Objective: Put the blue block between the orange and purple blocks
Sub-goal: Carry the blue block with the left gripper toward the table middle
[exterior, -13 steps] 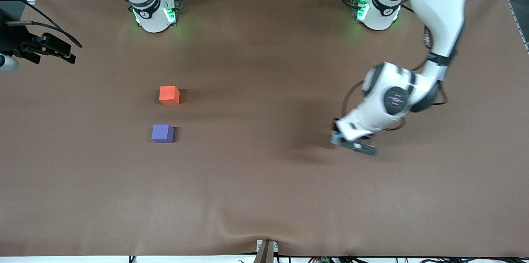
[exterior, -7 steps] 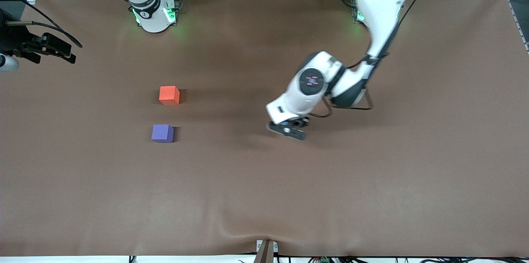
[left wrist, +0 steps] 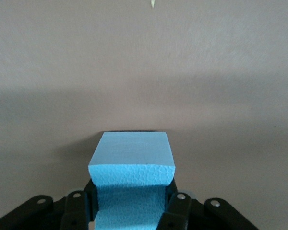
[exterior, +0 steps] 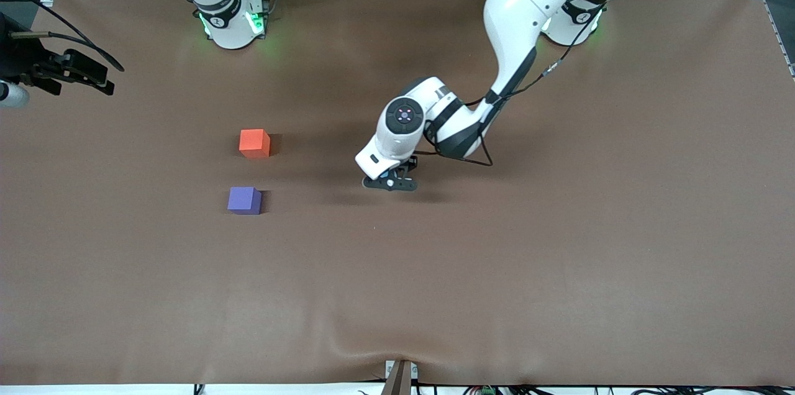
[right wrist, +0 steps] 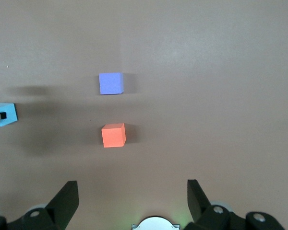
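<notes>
My left gripper (exterior: 390, 182) is shut on the sky-blue block (left wrist: 132, 153) and holds it just above the bare table, between the table's middle and the other two blocks. The orange block (exterior: 254, 143) and the purple block (exterior: 244, 200) sit toward the right arm's end, the purple one nearer the front camera, with a gap between them. The right wrist view shows the orange block (right wrist: 114, 135), the purple block (right wrist: 111, 83) and the held blue block (right wrist: 2, 115) at the edge. My right gripper (right wrist: 132, 189) is open and empty, high over its own end of the table, and waits.
The brown table mat (exterior: 497, 271) has a raised wrinkle (exterior: 397, 351) at its front edge. My right gripper juts in at the right arm's end of the table. The arm bases (exterior: 233, 22) stand along the back edge.
My left arm has swept from its own end of the table toward the orange and purple blocks, carrying the blue block. The right arm and the two blocks have not moved.
</notes>
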